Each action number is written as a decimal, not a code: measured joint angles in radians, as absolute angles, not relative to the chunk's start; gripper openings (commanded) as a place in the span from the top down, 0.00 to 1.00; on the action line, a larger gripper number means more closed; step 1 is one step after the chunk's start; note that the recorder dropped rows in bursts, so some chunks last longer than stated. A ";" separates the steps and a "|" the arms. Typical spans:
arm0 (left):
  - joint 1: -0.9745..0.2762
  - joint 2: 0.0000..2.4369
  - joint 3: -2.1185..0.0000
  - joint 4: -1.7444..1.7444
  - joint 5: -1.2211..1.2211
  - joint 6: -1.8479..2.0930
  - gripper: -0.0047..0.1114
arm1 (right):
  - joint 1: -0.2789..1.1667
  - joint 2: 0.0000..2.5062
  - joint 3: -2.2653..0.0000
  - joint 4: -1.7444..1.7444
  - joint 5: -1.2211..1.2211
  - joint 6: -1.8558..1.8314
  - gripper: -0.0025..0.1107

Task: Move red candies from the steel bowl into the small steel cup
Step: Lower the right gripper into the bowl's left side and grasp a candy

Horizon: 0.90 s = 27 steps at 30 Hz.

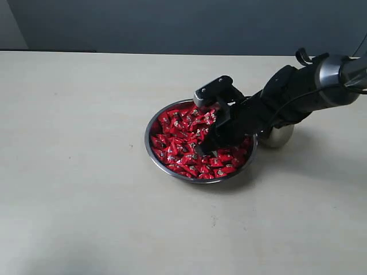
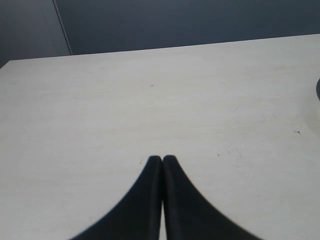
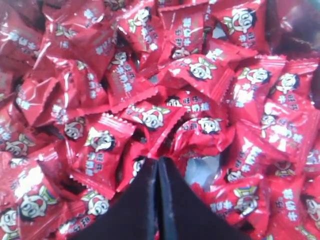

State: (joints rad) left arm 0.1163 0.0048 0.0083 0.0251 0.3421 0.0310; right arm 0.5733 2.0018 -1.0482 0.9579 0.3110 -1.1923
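The steel bowl sits mid-table, heaped with red candies. My right gripper reaches down into the heap from the right. In the right wrist view its black fingers are pressed together at the tips, with nothing pinched there. Bare steel shows beside the fingers. The small steel cup stands just right of the bowl, mostly hidden behind my right arm. My left gripper is shut and empty over bare table, and it does not appear in the exterior view.
The pale table stretches wide to the left and front of the bowl. A dark wall runs behind the table's far edge. My right arm crosses above the cup.
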 measured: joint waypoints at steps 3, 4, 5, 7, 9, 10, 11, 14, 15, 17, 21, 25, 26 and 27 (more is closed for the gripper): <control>0.116 0.005 0.008 0.025 0.342 0.031 0.96 | 0.573 1.982 -1.048 0.958 0.318 -1.192 0.98; 0.116 0.005 0.008 0.025 0.342 0.031 0.96 | 0.573 1.971 -1.048 0.958 0.328 -1.192 0.98; 0.116 0.005 0.008 0.025 0.342 0.031 0.96 | 0.573 1.961 -1.048 0.958 0.335 -1.192 0.98; 0.116 0.005 0.008 0.025 0.342 0.031 0.96 | 0.573 1.950 -1.048 0.960 0.352 -1.192 0.96; 0.116 0.005 0.008 0.025 0.342 0.031 0.96 | 0.573 1.949 -1.048 0.962 0.356 -1.190 0.86; 0.116 0.005 0.008 0.025 0.342 0.031 0.96 | 0.573 1.951 -1.048 0.962 0.358 -1.190 0.78; 0.116 0.005 0.008 0.025 0.342 0.031 0.96 | 0.573 1.953 -1.048 0.962 0.358 -1.190 0.71; 0.116 0.005 0.008 0.025 0.342 0.031 0.96 | 0.573 1.974 -1.048 0.962 0.354 -1.190 0.54; 0.116 0.005 0.008 0.025 0.342 0.031 0.96 | 0.573 1.980 -1.048 0.960 0.354 -1.190 0.53; 0.116 0.005 0.008 0.025 0.342 0.031 0.96 | 0.573 1.994 -1.048 0.958 0.349 -1.190 0.55; 0.116 0.005 0.008 0.025 0.342 0.031 0.96 | 0.573 2.001 -1.048 0.958 0.341 -1.190 0.61; 0.116 0.005 0.008 0.025 0.342 0.031 0.96 | 0.573 2.004 -1.050 0.962 0.333 -1.190 0.64; 0.116 0.005 0.008 0.025 0.342 0.031 0.96 | 0.573 2.013 -1.050 0.965 0.332 -1.190 0.64; 0.116 0.005 0.008 0.025 0.342 0.031 0.96 | 0.573 2.020 -1.050 0.965 0.330 -1.190 0.64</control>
